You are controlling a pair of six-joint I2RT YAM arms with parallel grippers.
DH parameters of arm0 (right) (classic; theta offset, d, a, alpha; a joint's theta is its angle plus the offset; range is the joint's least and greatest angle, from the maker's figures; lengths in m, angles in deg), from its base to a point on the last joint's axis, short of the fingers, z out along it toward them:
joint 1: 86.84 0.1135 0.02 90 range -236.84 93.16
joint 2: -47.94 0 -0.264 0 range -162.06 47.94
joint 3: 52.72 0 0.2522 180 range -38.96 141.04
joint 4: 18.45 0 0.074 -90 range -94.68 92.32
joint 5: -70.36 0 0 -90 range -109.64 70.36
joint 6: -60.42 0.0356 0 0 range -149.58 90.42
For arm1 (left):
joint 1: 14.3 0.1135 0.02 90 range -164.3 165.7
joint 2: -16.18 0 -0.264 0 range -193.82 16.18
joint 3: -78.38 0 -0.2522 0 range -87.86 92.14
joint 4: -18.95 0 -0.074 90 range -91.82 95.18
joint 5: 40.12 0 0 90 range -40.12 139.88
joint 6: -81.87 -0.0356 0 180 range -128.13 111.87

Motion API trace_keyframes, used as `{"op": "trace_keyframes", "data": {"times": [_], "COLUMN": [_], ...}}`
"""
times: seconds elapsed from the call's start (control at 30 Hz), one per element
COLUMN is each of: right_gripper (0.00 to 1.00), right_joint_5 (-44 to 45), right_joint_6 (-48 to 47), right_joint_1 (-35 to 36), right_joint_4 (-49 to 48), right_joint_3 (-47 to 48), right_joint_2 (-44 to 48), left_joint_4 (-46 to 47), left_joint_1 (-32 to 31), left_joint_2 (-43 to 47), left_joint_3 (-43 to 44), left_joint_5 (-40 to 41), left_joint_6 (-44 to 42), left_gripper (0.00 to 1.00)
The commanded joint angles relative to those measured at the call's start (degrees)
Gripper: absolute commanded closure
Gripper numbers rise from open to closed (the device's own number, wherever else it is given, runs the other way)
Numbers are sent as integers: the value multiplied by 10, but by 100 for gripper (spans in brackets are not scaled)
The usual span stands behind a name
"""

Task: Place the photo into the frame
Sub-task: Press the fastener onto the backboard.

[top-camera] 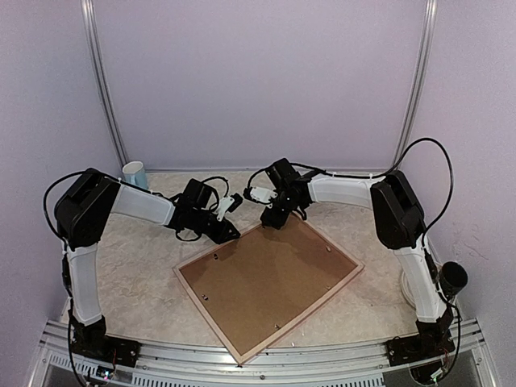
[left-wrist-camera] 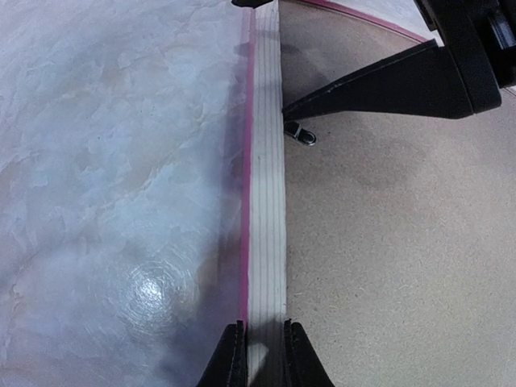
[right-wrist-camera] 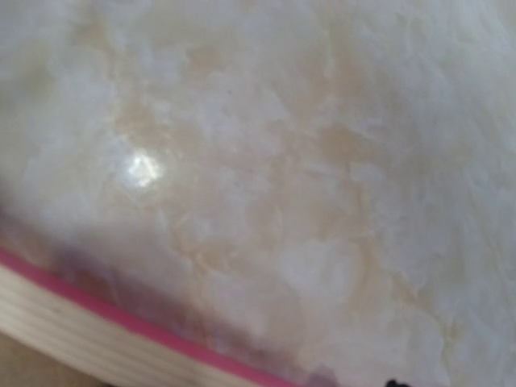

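Frame (left-wrist-camera: 266, 201) lies face down at the centre of the top view with the brown backing board (top-camera: 270, 278) seated in it. The photo shows nowhere, so it is probably already underneath, with only fastening the back left to do. Left gripper (left-wrist-camera: 264, 355) pinches the upper-left rail between both fingers. The right gripper (top-camera: 274, 218) sits at the top corner, and it is partly open, not gripping the frame.

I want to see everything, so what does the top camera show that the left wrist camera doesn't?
Only the top view shows the whole frame and a cup at the back. Both views show the left pincer at the frame's pale rail, and a small metal clip. Both show the brown backing board and the marbled table.
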Motion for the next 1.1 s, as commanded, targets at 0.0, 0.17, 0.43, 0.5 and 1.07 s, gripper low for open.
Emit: {"op": "trace_keyframes", "data": {"times": [0.0,0.17,0.43,0.5,1.07], "right_gripper": [32,33,32,32,30], "right_joint_5": [-56,-59,-68,-77,-84], "right_joint_6": [-8,-13,-21,-26,-62], "right_joint_1": [21,21,21,21,24], "right_joint_4": [9,15,17,16,5], "right_joint_3": [-24,-17,-14,-15,-16], "right_joint_2": [-27,-34,-39,-38,-32], "left_joint_4": [-25,-25,-25,-25,-25], "left_joint_1": [-19,-18,-19,-19,-17], "left_joint_2": [-44,-44,-45,-46,-49], "left_joint_3": [1,1,1,2,3], "left_joint_5": [5,3,3,3,3], "left_joint_6": [4,4,5,5,7], "left_gripper": [98,98,99,99,100]}}
